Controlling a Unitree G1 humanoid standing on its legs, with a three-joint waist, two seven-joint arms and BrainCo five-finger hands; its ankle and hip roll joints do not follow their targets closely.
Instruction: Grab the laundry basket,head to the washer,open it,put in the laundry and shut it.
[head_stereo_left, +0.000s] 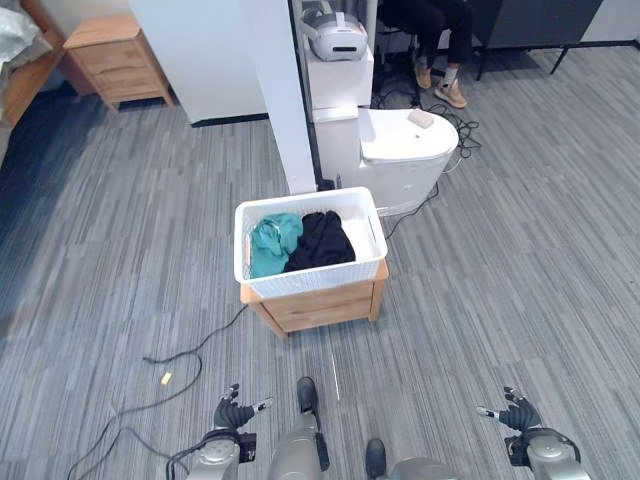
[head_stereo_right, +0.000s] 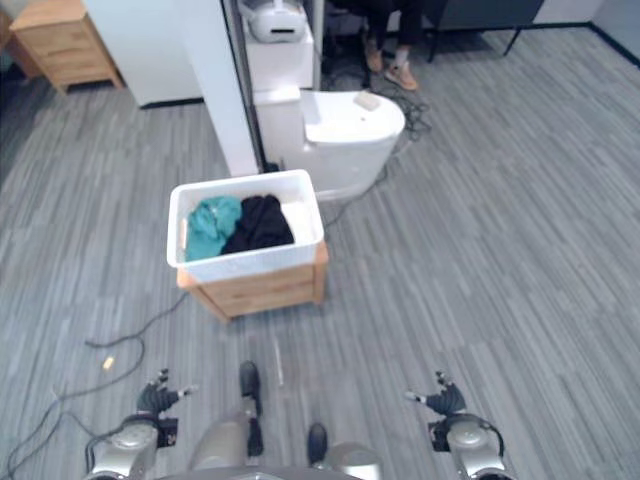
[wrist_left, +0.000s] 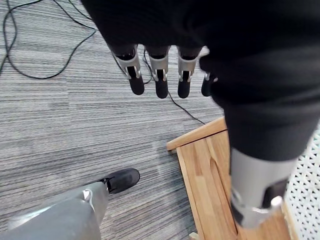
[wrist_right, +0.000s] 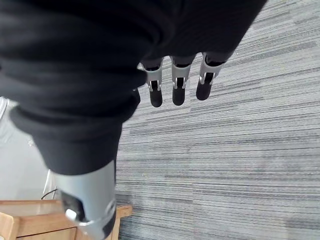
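Left hand (head_stereo_left: 235, 411), right hand (head_stereo_left: 517, 412) empty, relaxed; laundry basket (head_stereo_left: 310, 277) well ahead, between.

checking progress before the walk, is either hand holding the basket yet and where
Nothing is held. The left hand and right hand hang open, low and apart from the white laundry basket on its wooden stand.

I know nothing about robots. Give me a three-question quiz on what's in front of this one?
1. True or false: the white laundry basket sits on a wooden stand.
2. Which clothes lie in it? A) teal and black B) red and white
3. Fill in: both the left robot hand and right robot hand are ____, holding nothing.

Key: 1 true; 2 A, teal garment and black garment; 3 open.
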